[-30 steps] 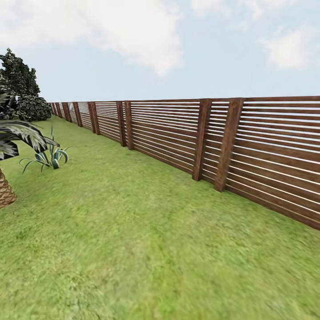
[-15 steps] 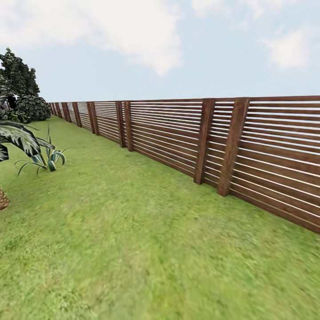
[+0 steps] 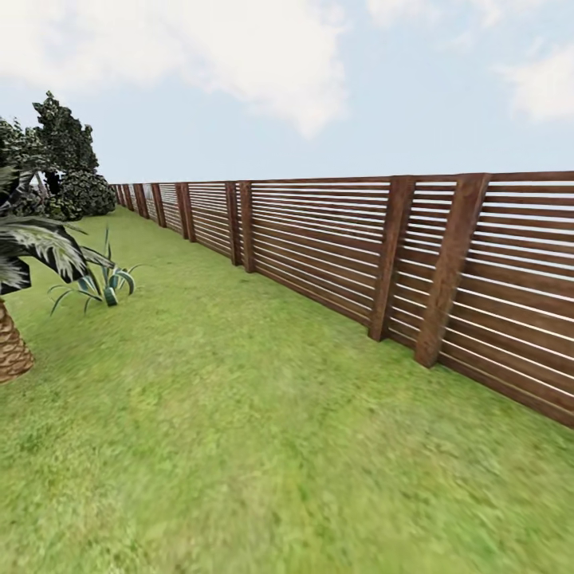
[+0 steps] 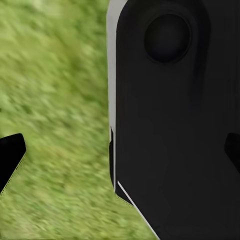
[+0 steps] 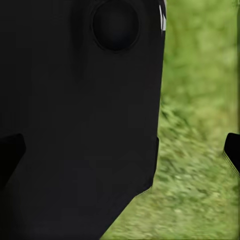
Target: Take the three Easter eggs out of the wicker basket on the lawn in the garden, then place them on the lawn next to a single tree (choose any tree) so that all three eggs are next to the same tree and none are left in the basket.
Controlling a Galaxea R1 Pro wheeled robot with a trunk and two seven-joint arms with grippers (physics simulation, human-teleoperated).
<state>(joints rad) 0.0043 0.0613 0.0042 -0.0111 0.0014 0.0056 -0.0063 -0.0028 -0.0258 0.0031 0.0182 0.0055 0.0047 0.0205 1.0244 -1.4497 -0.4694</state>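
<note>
From the head we look over the lawn (image 3: 263,414) along the slatted fence (image 3: 335,247), and the whole picture has slid rightward since a moment ago, bringing the palm trunk (image 3: 12,351) back in, so we judge that we are turning in search of the basket and eggs, whose whereabouts we cannot tell. At the left wrist, dark fingertips (image 4: 11,155) sit wide apart over grass beside our black body shell (image 4: 175,125), nothing between them. The right wrist matches, its fingertips (image 5: 232,147) spread and empty.

Mottled green lawn (image 3: 263,446), flat, reaching the brown slatted fence (image 3: 335,247)
</note>
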